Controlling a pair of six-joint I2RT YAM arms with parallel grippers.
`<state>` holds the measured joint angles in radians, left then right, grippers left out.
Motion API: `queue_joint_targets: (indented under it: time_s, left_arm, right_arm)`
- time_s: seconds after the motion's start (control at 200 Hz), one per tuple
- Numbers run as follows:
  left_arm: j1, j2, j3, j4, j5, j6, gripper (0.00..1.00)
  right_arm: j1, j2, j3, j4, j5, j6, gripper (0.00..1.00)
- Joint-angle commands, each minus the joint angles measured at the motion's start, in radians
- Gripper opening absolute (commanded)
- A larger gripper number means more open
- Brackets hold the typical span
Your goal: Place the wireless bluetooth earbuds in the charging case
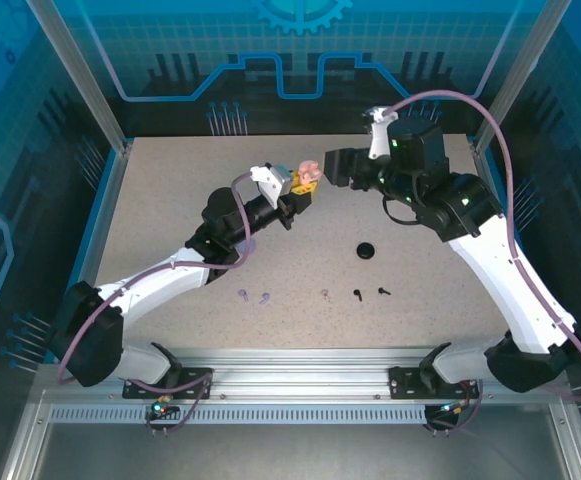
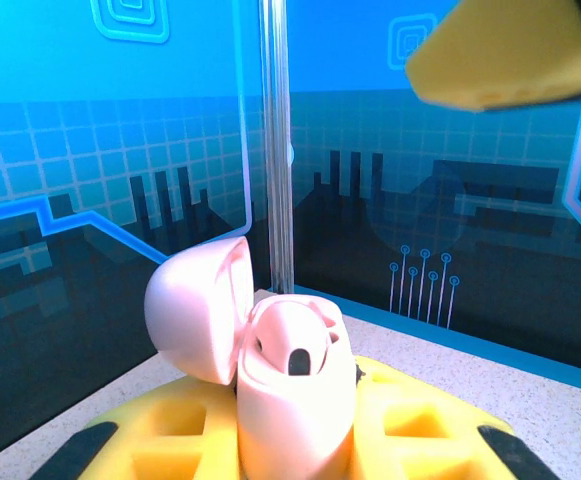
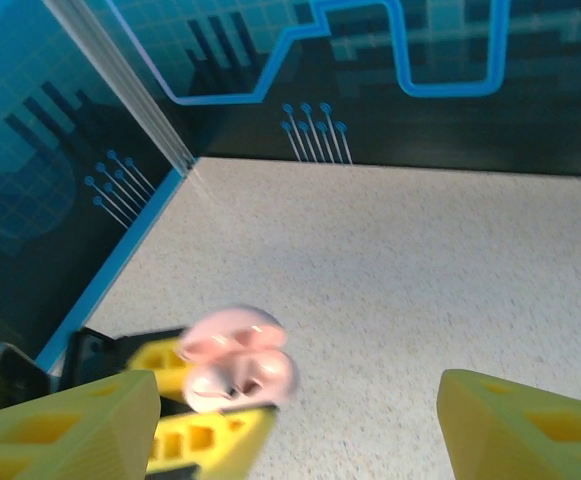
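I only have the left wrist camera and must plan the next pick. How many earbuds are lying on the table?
Observer: Five, in a row near the arms' bases: a purple pair, one pink earbud and a black pair.
Operator: Is the right gripper free to fetch one?
Observer: Yes, the right gripper hangs open and empty beside the pink case.
Operator: Any other case out there?
Observer: A round black case sits on the table, beyond the black pair.
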<state>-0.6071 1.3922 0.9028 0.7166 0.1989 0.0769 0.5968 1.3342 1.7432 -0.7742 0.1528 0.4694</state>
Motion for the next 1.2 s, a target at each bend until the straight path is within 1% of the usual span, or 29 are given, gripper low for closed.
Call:
queue_joint_targets:
  time_s: [0.0, 0.125, 0.25, 0.345, 0.45, 0.565, 0.69, 0.84, 0.895, 1.001, 1.196]
  left_arm:
    - [-0.008, -0.019, 0.009, 0.043, -0.003, 0.001, 0.0]
    - [-0.009, -0.054, -0.017, 0.032, -0.019, 0.02, 0.0]
    - [-0.008, -0.107, -0.047, 0.019, -0.033, 0.036, 0.0]
    - [-0.008, -0.146, -0.066, 0.001, -0.039, 0.037, 0.0]
    - [-0.008, -0.189, -0.09, -0.015, -0.046, 0.035, 0.0]
    - [-0.008, -0.235, -0.117, -0.029, -0.056, 0.032, 0.0]
    - [-0.008, -0.271, -0.144, -0.037, -0.069, 0.035, 0.0]
    - [-0.008, -0.301, -0.172, -0.036, -0.081, 0.042, 0.0]
    - [-0.009, -0.309, -0.178, -0.036, -0.083, 0.045, 0.0]
    - [-0.009, -0.321, -0.185, -0.036, -0.085, 0.052, 0.0]
    - [-0.008, -0.334, -0.194, -0.032, -0.089, 0.057, 0.0]
  right_arm:
    - [-0.037, -0.027, -0.118, -0.013, -0.002, 0.065, 0.74]
    - [-0.051, -0.072, -0.286, -0.023, 0.013, 0.079, 0.73]
    - [-0.048, -0.08, -0.44, -0.022, 0.004, 0.08, 0.71]
    - [-0.036, -0.054, -0.541, -0.002, -0.019, 0.072, 0.69]
    - [-0.006, 0.013, -0.599, 0.007, -0.039, 0.058, 0.66]
    - [0.042, 0.11, -0.596, -0.019, -0.031, 0.049, 0.64]
    - [0.089, 0.228, -0.551, -0.07, -0.019, 0.042, 0.61]
    - [0.124, 0.367, -0.495, -0.115, -0.006, 0.036, 0.53]
    - [0.134, 0.41, -0.481, -0.121, -0.011, 0.034, 0.52]
    - [0.157, 0.46, -0.463, -0.129, -0.022, 0.029, 0.49]
    - [0.185, 0.507, -0.458, -0.137, -0.038, 0.031, 0.45]
